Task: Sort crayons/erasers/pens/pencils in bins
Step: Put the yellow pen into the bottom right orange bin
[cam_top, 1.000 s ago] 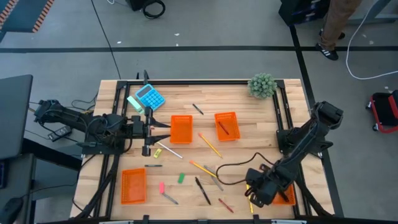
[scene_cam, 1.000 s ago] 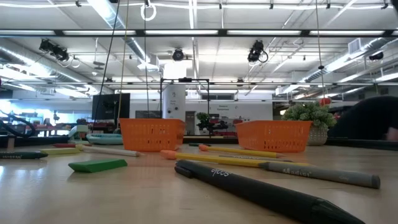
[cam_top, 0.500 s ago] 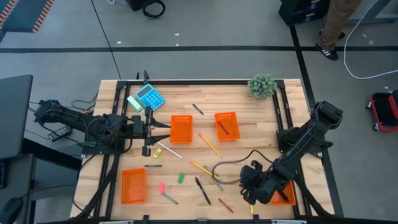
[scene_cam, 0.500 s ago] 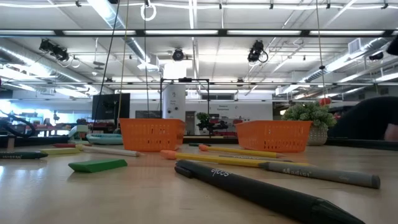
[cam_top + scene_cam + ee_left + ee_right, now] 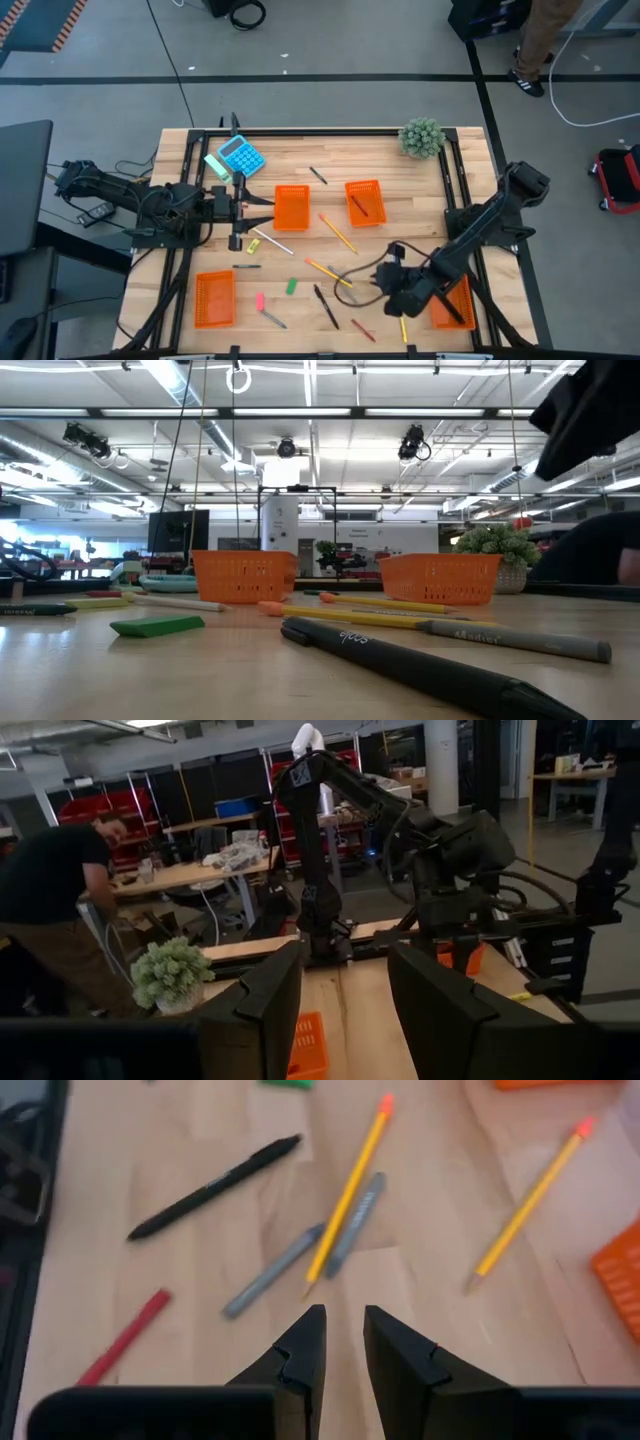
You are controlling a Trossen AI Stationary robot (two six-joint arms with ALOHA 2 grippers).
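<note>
Right claw (image 5: 343, 1342) above near-right table, fingers nearly pressed together, narrow gap, holding nothing. Beneath and ahead of it: yellow pencil (image 5: 347, 1193) lying across two grey crayons (image 5: 352, 1209), black pen (image 5: 214, 1187) to one side, red crayon (image 5: 124, 1336) nearer the table edge, second pencil (image 5: 528, 1205) apart. Orange bin (image 5: 452, 305) just right of claw at near-right corner. Other bins: two mid-table (image 5: 291, 207), one near-left (image 5: 214, 298). Green eraser (image 5: 292, 286) and pink eraser (image 5: 260, 300) near-left of centre. Left claw (image 5: 262, 212) waits at left side, fingers spread.
</note>
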